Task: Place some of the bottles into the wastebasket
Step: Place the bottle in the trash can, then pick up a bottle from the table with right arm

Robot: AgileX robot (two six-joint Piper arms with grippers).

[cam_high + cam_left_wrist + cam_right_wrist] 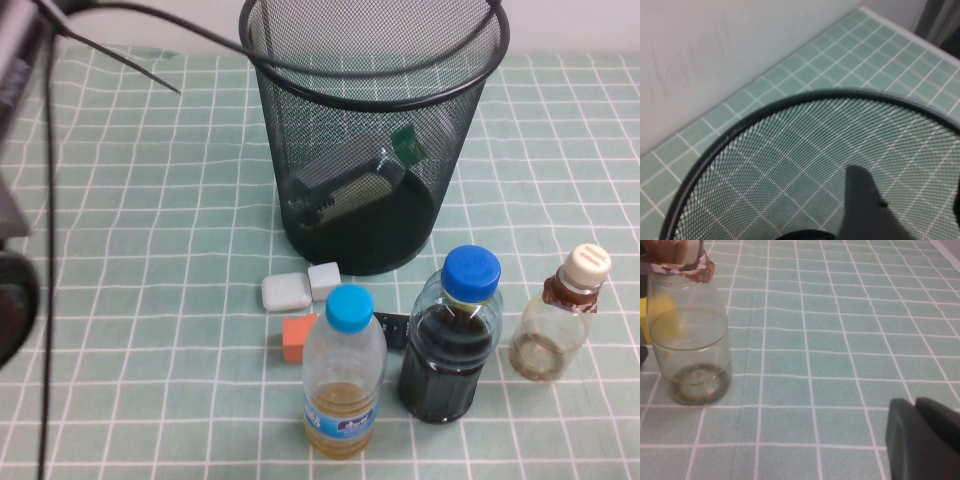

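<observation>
The black wire-mesh wastebasket [372, 150] stands at the back middle of the table. A clear bottle with a green label [345, 187] lies inside it. In front stand a blue-capped bottle of amber liquid [345, 375], a blue-capped bottle of dark liquid [450, 345] and a squat beige-capped bottle [556, 325]. My left gripper [907, 185] is open and empty above the wastebasket rim [740, 131]; it is out of the high view. My right gripper [914, 402] is shut and empty, low over the cloth beside the squat bottle [689, 335].
Two pale blocks [285, 292] [324, 280], an orange block [298, 337] and a small black item [392, 326] lie between the wastebasket and the bottles. A cable [140, 20] crosses the far left. Part of the left arm [15, 300] shows at the left edge.
</observation>
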